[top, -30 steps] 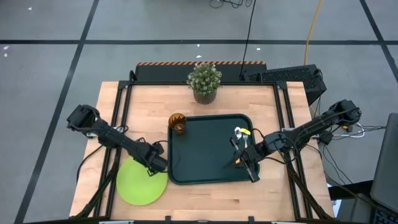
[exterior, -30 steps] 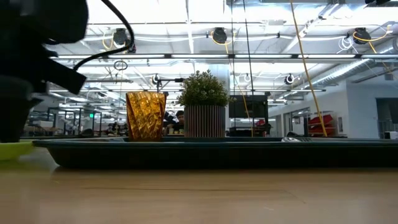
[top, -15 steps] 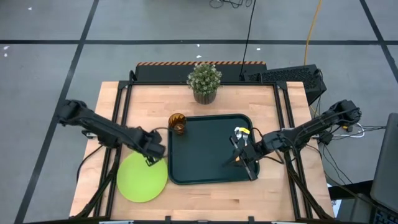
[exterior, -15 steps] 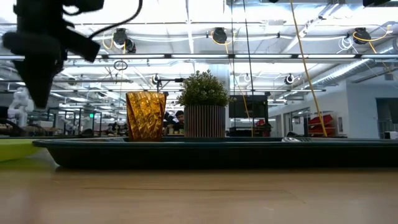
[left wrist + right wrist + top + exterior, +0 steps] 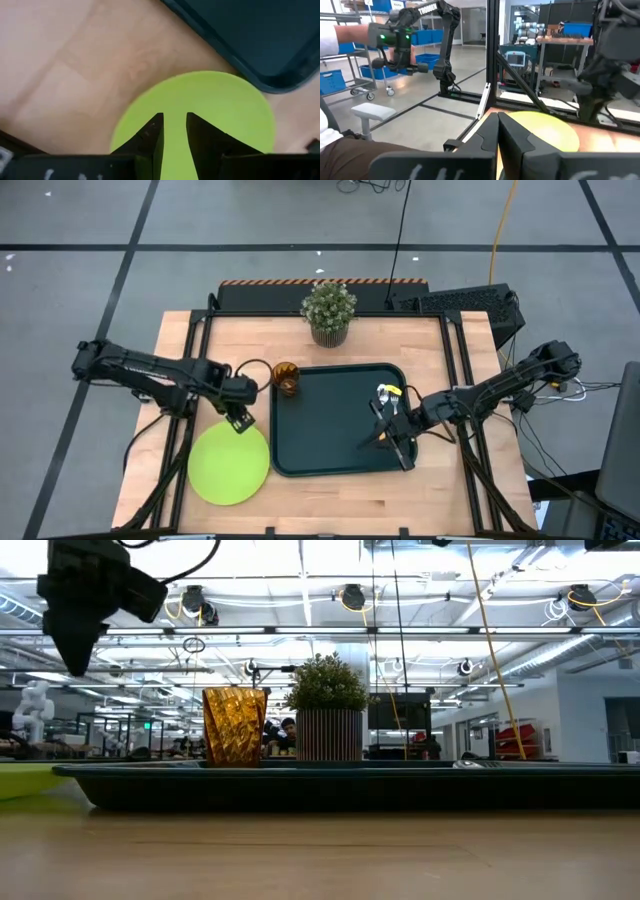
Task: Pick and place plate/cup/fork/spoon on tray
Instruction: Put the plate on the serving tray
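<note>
My left gripper (image 5: 239,423), released and empty, hovers at the plate (image 5: 229,467)'s twelve o'clock rim; it is rising, not descending to pinch its edge.

From my left gripper (image 5: 240,423), the plate (image 5: 229,466) lies just below on the table (image 5: 330,500), the tray (image 5: 330,420) right, the cup (image 5: 286,378) seemingly beside its corner.
</note>
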Motion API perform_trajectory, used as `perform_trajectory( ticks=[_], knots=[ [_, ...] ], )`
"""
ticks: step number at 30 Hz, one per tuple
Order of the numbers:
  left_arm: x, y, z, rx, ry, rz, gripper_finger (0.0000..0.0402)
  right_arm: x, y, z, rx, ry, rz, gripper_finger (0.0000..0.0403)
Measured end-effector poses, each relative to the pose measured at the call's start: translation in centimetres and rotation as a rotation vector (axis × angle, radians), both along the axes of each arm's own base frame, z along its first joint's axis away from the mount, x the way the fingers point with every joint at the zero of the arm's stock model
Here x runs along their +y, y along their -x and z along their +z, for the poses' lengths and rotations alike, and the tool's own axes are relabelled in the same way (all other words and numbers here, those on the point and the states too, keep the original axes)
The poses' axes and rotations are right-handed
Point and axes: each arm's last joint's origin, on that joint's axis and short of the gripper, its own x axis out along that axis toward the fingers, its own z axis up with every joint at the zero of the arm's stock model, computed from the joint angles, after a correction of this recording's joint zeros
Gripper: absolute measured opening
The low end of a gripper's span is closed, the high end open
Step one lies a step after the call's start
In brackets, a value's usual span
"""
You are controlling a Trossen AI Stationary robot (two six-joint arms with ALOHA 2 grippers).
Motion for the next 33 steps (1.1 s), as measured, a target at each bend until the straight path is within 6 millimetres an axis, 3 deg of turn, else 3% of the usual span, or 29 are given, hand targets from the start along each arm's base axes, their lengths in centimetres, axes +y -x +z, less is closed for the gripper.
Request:
perform_trajectory(
  ticks=[6,19,22,27,33],
  knots=[
    [-4.4,-0.6,0.4,-0.140,0.079,-0.054,0.0085,0.0,0.0,-0.7,0.068,0.028,0.003,0.0000],
    [-18.5,-3.4,-0.8,-0.514,0.450,-0.122,0.0085,0.0,0.0,-0.2,0.020,0.010,-0.024,0.0000],
    [-20.8,-3.2,-1.8,-0.418,0.445,-0.113,0.0085,0.0,0.0,-0.1,0.004,0.005,-0.024,0.0000],
    [-23.5,-2.2,-3.7,-0.102,0.305,-0.083,0.0085,0.0,0.0,0.0,0.001,0.003,-0.024,0.0000],
    [-25.4,-2.5,-2.3,0.109,0.106,-0.080,0.0076,0.0,0.0,0.0,-0.015,0.032,-0.025,0.0000]
  ],
)
